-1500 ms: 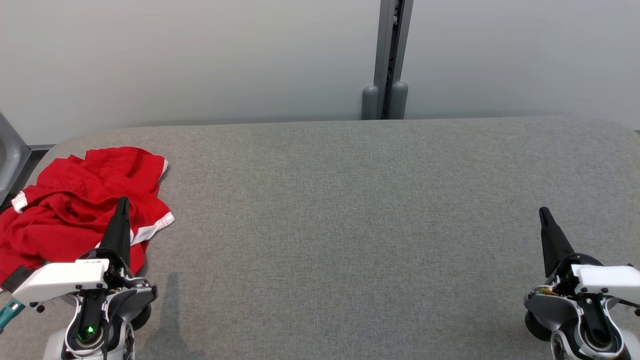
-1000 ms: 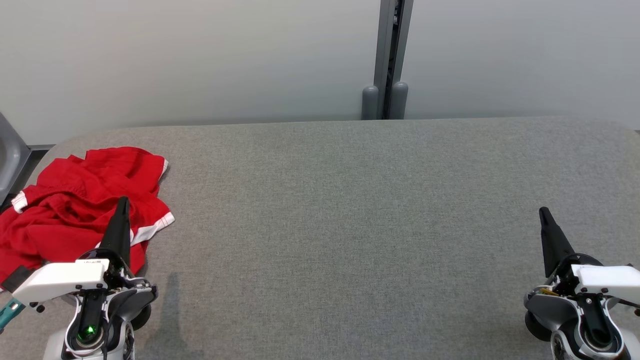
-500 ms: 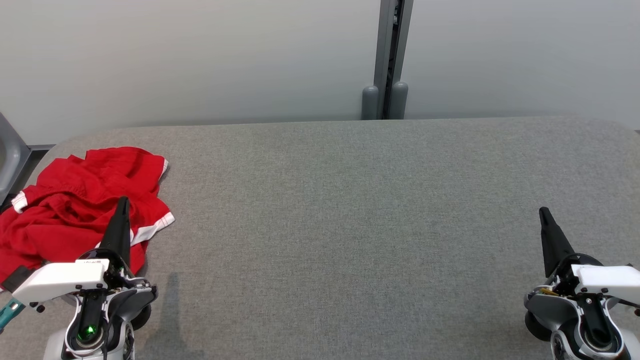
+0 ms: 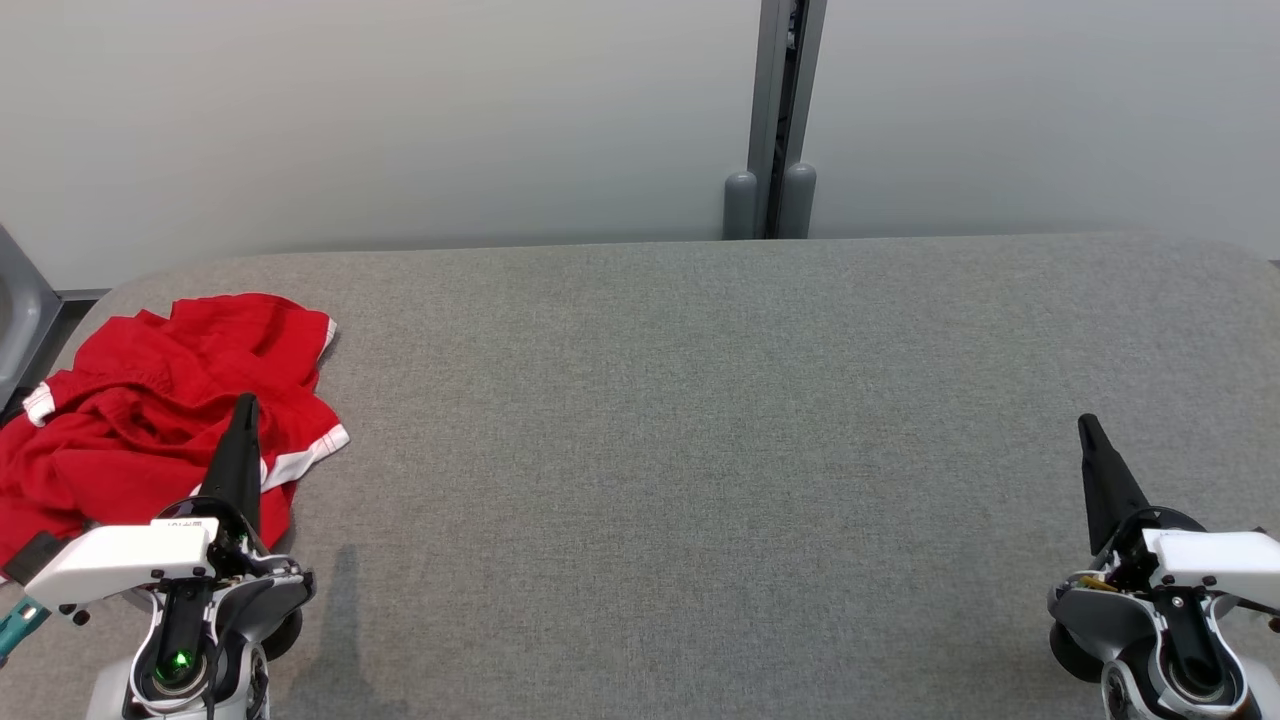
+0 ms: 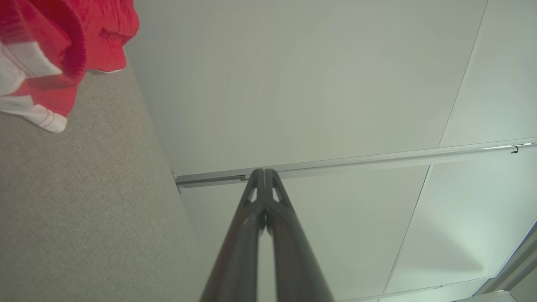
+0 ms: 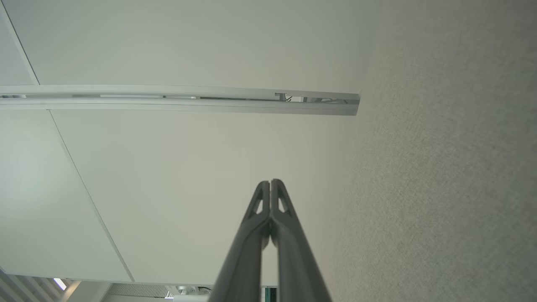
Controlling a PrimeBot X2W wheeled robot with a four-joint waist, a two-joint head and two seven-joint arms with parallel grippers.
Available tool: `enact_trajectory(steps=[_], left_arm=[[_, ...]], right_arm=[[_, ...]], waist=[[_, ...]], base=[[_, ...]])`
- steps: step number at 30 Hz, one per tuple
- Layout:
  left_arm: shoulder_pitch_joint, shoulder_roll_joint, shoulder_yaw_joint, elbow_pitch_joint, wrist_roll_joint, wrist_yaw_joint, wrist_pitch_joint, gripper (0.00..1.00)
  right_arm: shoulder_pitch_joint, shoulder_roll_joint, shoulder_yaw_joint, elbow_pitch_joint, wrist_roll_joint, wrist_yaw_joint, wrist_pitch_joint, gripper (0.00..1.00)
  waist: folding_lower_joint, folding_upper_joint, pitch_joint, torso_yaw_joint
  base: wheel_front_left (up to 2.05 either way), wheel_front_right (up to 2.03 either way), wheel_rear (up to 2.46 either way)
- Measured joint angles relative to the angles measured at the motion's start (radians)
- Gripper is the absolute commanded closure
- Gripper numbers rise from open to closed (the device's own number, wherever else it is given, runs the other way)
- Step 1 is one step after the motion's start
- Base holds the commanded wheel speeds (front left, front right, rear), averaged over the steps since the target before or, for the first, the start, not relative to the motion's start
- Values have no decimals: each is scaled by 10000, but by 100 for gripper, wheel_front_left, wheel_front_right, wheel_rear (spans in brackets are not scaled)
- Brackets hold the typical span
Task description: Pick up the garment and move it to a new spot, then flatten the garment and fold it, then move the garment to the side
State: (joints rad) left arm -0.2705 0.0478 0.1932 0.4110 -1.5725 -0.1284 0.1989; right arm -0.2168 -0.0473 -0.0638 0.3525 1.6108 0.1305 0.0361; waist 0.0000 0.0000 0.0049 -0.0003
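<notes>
Jaws pressed together on my left gripper [image 4: 244, 404] and right gripper [image 4: 1086, 424]; I'd pinch the soft, light garment [image 4: 140, 400], beside the left jaws, at a raised fold.

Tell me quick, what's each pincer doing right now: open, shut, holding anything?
Left pincer: shut, holding nothing; the red garment lies loose on the table.
Right pincer: shut, holding nothing.

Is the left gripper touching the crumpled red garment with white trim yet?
Apart. The left wrist view shows the shut left gripper against bare wall, the crumpled red garment off to one side across grey table.
</notes>
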Motion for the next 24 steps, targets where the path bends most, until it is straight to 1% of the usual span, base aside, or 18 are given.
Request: enact_trajectory(steps=[6,7,13,24], left_arm=[[0,0,0,0,0,0,0,100],[35,-19,-2,56,4,2,0,0],[782,-245,-58,445,6,35,-113,0],[800,-228,-366,-199,54,35,-777,0]], right_arm=[[-1,0,0,0,0,0,0,100],[35,17,15,58,-2,0,-2,0],[651,201,104,439,-2,-42,-44,0],[642,188,359,-167,40,-42,-468,0]], waist=[[0,0,0,0],[-1,0,0,0],[-1,0,4,1],[0,0,13,16]], base=[[0,0,0],[0,0,0],[0,0,0],[0,0,0]])
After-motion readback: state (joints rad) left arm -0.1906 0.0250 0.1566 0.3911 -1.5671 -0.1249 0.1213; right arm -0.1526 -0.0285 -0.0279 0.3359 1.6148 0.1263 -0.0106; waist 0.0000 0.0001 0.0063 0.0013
